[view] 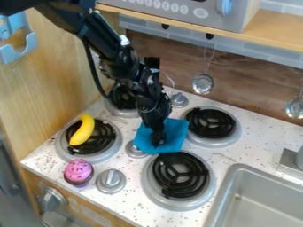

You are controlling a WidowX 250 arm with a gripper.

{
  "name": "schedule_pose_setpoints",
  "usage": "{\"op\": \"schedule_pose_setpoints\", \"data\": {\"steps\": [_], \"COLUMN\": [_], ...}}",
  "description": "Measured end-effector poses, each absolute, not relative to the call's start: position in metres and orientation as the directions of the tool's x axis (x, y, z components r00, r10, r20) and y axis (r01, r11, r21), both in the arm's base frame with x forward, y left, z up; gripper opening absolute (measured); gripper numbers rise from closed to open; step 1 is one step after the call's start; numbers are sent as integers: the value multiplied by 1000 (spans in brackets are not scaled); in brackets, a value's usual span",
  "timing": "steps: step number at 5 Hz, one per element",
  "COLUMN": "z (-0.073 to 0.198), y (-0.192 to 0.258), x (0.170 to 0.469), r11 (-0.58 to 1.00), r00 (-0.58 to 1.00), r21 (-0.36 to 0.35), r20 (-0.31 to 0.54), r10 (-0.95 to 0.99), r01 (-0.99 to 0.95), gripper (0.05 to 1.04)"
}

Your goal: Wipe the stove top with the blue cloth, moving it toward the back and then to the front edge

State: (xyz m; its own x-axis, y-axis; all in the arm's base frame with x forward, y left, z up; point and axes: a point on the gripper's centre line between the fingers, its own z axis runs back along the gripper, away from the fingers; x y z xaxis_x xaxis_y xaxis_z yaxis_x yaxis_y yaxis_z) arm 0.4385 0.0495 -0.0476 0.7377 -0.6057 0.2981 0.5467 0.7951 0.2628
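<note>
Speckled white and ringed by wood panels, the surface [126,200] of a toy kitchen holds four black coil burners, with a gray sink [227,182] set in at lower right. A black robot arm [112,42] slants down from the upper left, its tool [158,138] pointing down at a crumpled blue cloth [176,133] in the middle of the stove. Dark tips meet the cloth or hover just over it; whether the tool is parted, closed or clamped on the fabric cannot be told from this angle. The cloth lies amid the burners, just behind the front right burner [180,177] and beside the rear right burner [211,123], with a silver knob [135,150] close by its left edge. A yellow banana [83,129] rests at a slant on the front left burner [102,148], while a pink-topped cupcake [78,171] stands near the front edge, left of another silver knob [110,181]. Two metal ladles, one [202,83] behind the stove and another [294,107] at far right, hang before the backsplash [172,51], below a wooden shelf [269,33] bearing a gray appliance [228,21].
</note>
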Motion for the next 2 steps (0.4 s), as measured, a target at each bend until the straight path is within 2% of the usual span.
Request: {"op": "schedule_pose_setpoints", "data": {"steps": [2], "z": [-48], "y": [51], "x": [465], "r11": [827], "r00": [762], "r21": [276], "r20": [325], "r10": [-560], "r01": [490], "gripper": [1000]}}
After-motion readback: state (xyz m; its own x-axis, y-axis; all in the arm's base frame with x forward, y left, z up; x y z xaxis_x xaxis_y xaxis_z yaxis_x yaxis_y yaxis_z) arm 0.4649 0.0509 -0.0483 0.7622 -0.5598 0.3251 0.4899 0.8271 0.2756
